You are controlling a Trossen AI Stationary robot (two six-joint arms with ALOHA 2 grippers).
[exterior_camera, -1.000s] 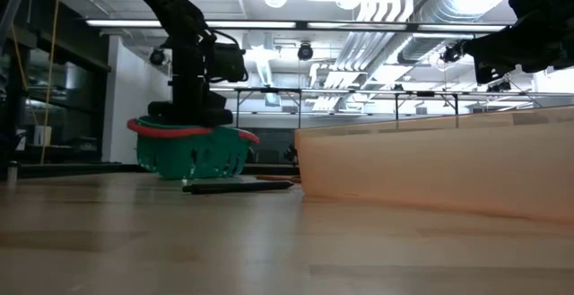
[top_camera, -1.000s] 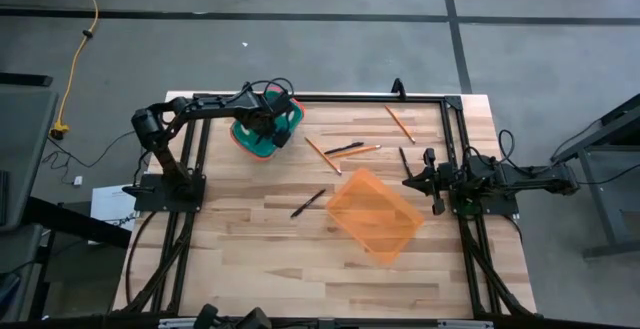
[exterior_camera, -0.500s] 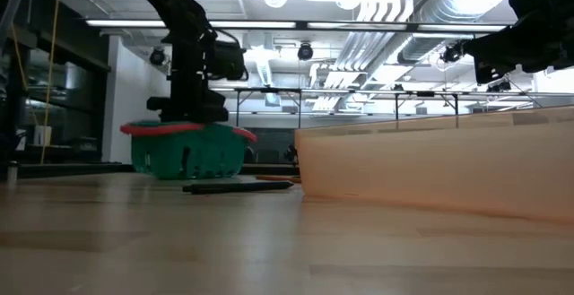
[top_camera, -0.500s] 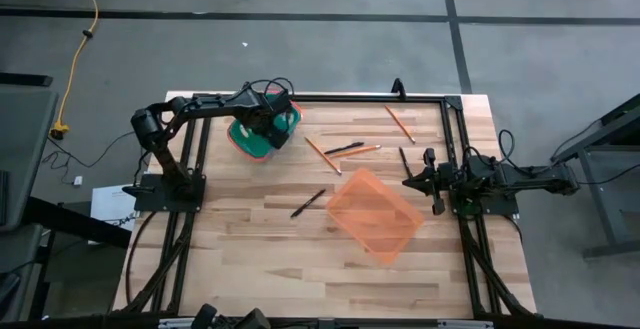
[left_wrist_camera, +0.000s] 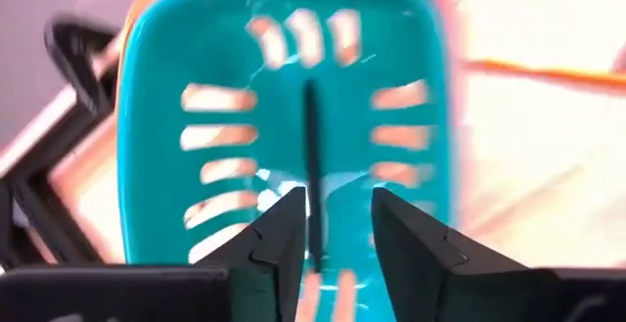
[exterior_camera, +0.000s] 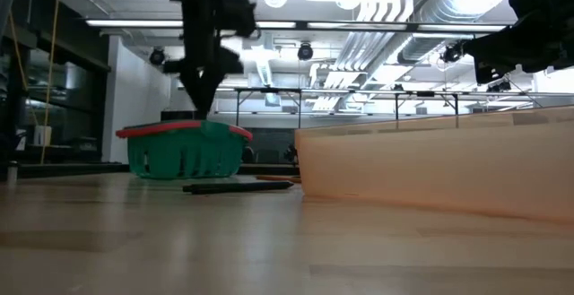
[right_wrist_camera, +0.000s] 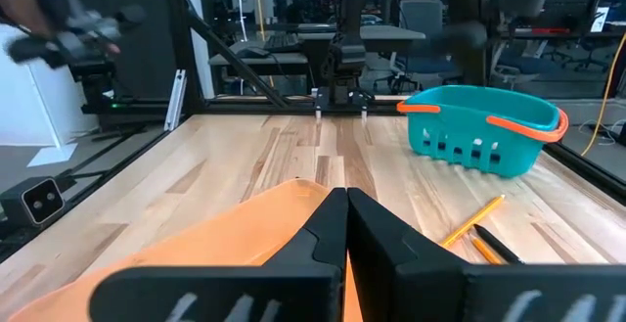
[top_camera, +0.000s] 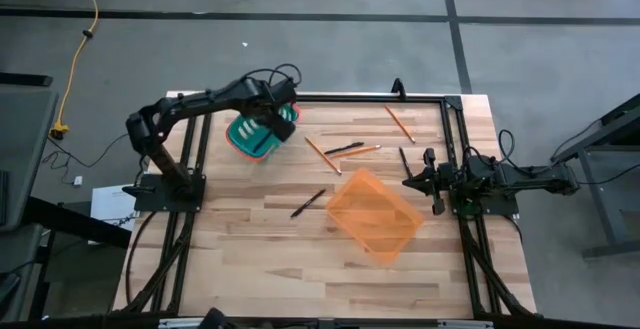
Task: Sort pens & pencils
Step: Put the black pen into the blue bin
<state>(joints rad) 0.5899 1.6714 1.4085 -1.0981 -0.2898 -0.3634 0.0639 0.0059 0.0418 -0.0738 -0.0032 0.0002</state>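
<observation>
The left gripper (top_camera: 268, 119) hangs above the teal basket (top_camera: 243, 139) at the table's far left; in the low view its tips (exterior_camera: 199, 98) point down just over the basket's red rim (exterior_camera: 179, 130). Its fingers (left_wrist_camera: 284, 239) stand slightly apart and hold nothing. One black pen (left_wrist_camera: 311, 156) lies on the slotted basket floor, seen between the fingers in the left wrist view. The right gripper (top_camera: 432, 181) rests at the table's right edge, beside the orange basket (top_camera: 375, 215), its fingers (right_wrist_camera: 328, 229) pressed together and empty. On the bare wood, a pen (top_camera: 309, 203) lies just left of the orange basket. Farther back, another pen (top_camera: 345, 148) lies with two pencils (top_camera: 322, 154) in a loose cluster between the two baskets. A third pencil (top_camera: 401, 123) lies near the far right corner, and a dark pen (top_camera: 405, 160) lies close to the right gripper.
</observation>
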